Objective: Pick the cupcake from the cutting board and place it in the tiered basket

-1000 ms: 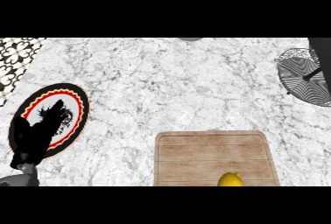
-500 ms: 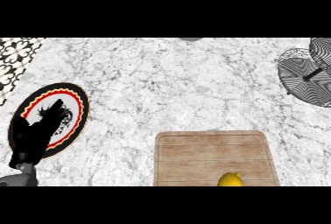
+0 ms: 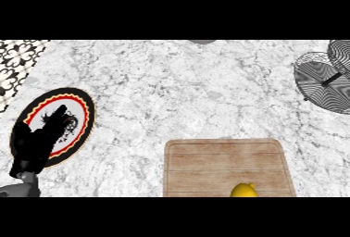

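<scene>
The cupcake (image 3: 242, 190) lay at the near edge of the cutting board (image 3: 226, 162), right of the board's middle, and only its yellow top showed above the lower limit of the view. The cutting board was a pale wooden slab with a groove running round its rim, set flat on the grey-white marble counter (image 3: 178, 88).

Well away from the board, toward the far right, stood the tiered basket (image 3: 328, 78), a dark wire piece seen from above as two overlapping round tiers, partly cut off by the right edge of the view. It was apart from the cupcake, with bare counter between them.

To the left of the board, well apart from it, lay a round plate (image 3: 78, 115) with a black rim, a red and yellow band and a dark drawing at its middle. The left hand (image 3: 40, 141) lay over the plate's near-left part, fingers straight and relaxed, grasping nothing, with its grey forearm coming up from the lower left corner. The right hand was not visible in this view.

Beyond the plate, at the far left, a black-and-white patterned surface (image 3: 17, 60) bordered the counter.
</scene>
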Tool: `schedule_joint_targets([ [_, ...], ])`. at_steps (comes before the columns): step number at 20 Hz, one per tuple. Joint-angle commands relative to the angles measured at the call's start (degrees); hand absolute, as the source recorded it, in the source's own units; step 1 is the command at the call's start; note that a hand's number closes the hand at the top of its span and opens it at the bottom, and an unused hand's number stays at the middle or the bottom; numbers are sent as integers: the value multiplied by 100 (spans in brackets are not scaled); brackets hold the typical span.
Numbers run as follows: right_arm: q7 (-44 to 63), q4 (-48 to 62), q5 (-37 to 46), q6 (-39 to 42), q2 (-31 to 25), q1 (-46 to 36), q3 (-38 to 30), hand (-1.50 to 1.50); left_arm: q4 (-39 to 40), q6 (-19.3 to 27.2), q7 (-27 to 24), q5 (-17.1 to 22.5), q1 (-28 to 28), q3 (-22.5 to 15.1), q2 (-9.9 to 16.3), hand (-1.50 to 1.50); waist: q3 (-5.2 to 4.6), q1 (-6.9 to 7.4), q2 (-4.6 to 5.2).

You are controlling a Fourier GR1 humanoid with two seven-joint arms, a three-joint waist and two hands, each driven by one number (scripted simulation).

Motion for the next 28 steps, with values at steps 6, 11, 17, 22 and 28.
schedule_joint_targets([
  [6,-588,306,142,907,-305,-175,134,150,-49,-93,-39,54,15,67,79,0,9,51,34],
  [11,-35,485,-346,1420,-222,-221,-352,150,-164,17,-16,-55,123,-88,-104,0,11,-6,4],
  [17,753,652,-722,2145,-297,71,-693,-150,-104,-65,-57,11,234,-5,-46,0,9,-10,6],
  [22,677,243,-1069,1347,-330,452,-994,-150,-155,-40,55,47,100,78,11,0,18,-90,-21],
  [28,786,-380,-1004,370,-332,277,-943,-150,-87,-117,-101,56,184,90,20,0,12,-70,-32],
])
